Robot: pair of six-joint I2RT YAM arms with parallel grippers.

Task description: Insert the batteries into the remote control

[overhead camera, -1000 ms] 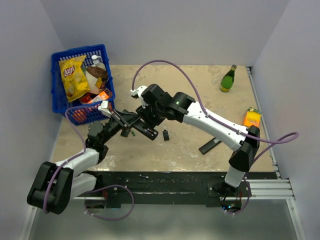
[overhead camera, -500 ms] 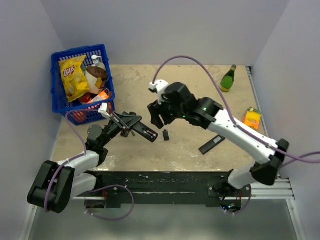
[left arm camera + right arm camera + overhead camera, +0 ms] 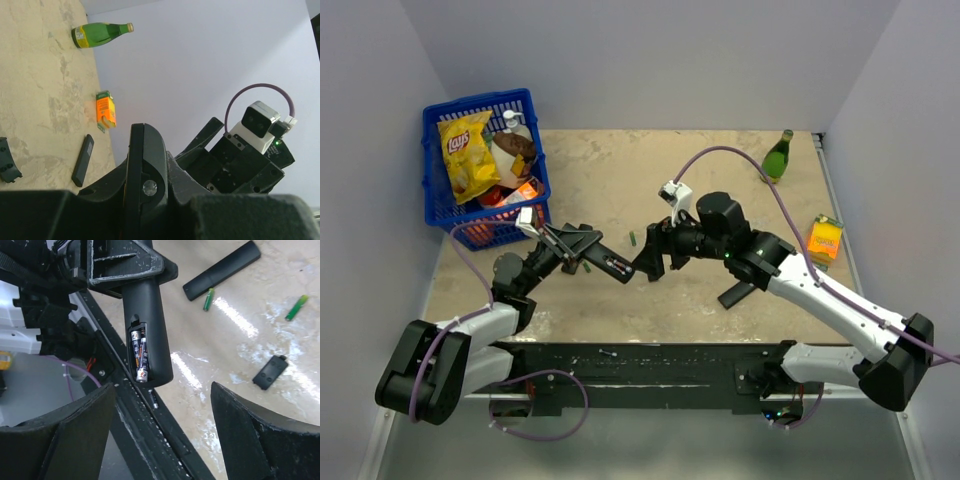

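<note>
Table (image 3: pixel 620 170): sandy top, both arms reaching over its middle.

Blue basket (image 3: pixel 480 100): far left corner of the table, holding a yellow crisp bag (image 3: pixel 468 150) and other groceries.

Left gripper (image 3: pixel 582 254): clamped on one end of the remote control (image 3: pixel 612 265), which it holds off the table above the left middle, its free end pointing toward the right arm.

Right gripper (image 3: pixel 165 435): fingers spread wide, nothing between them. It faces the free end of the remote control, close to it but not touching.

Remote control, right wrist view (image 3: pixel 150 325): back compartment uncovered, two dark batteries (image 3: pixel 140 356) seated side by side inside.

Second black remote (image 3: pixel 740 293): flat on the table, right of centre, toward the near edge.

Green bottle (image 3: pixel 777 158): upright at the far right corner.

Orange carton (image 3: pixel 825 237): at the right edge of the table.

Back cover (image 3: pixel 270 372): small black piece flat on the table, apart from the remote control.

Green batteries: two loose on the table, one (image 3: pixel 208 299) just beside a third black remote under the left gripper, the other (image 3: pixel 297 307) well apart from it
</note>
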